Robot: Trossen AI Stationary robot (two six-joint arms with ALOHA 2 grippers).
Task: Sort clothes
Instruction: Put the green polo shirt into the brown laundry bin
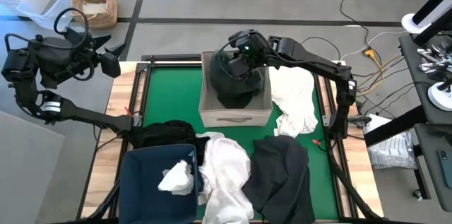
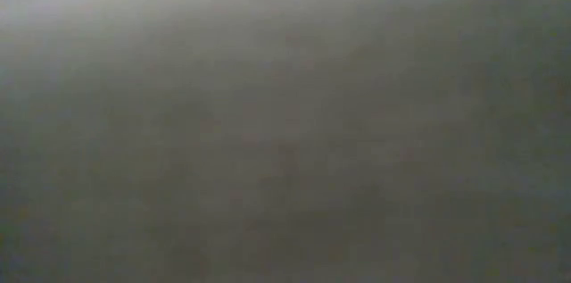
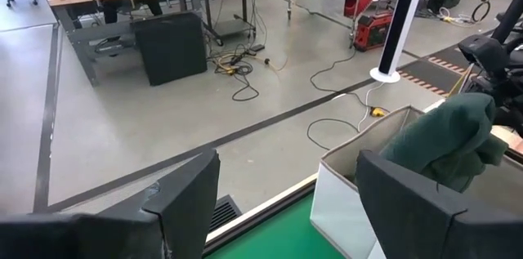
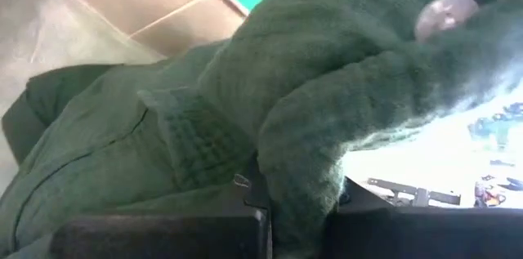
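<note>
I see my right pincer (image 1: 236,58) pinched shut on the dark green garment (image 1: 236,79), which hangs bunched over the beige fabric box (image 1: 235,114) at the far middle of the counter (image 1: 162,90). My left pincer (image 1: 113,58) waits spread wide off the counter's far left corner, well apart from the garment, holding nothing.
</note>
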